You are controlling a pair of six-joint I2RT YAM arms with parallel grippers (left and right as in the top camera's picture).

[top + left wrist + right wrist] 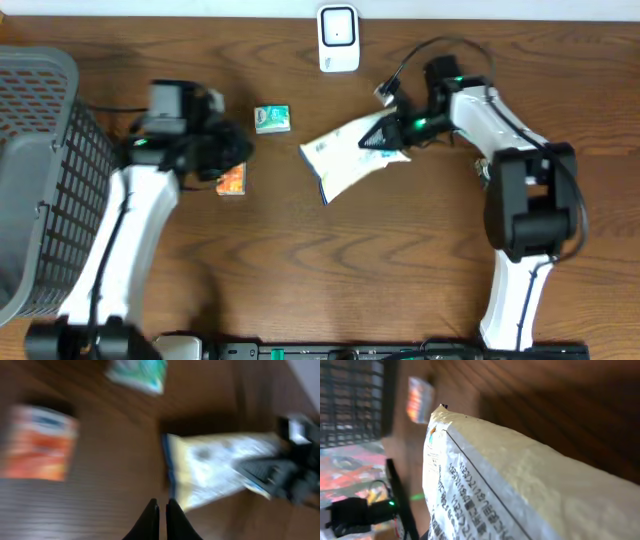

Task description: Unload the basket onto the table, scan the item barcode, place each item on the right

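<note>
The item is a white packet with blue edging and printed text [340, 160], held slanted above the table's middle. My right gripper [385, 135] is shut on its right end. In the right wrist view the packet [520, 490] fills about half the frame and hides the fingers. The white scanner [338, 38] stands upright at the back edge, behind the packet. My left gripper [243, 150] is shut and holds nothing, left of the packet. The left wrist view is blurred. It shows the shut left gripper [162, 509] over bare wood just short of the packet [220, 467].
An orange box [231, 181] lies beside my left gripper, with a small green packet [272, 119] behind it. A grey mesh basket [40, 150] takes up the left edge. The orange box [40, 442] and green packet [137, 372] also show, blurred, in the left wrist view.
</note>
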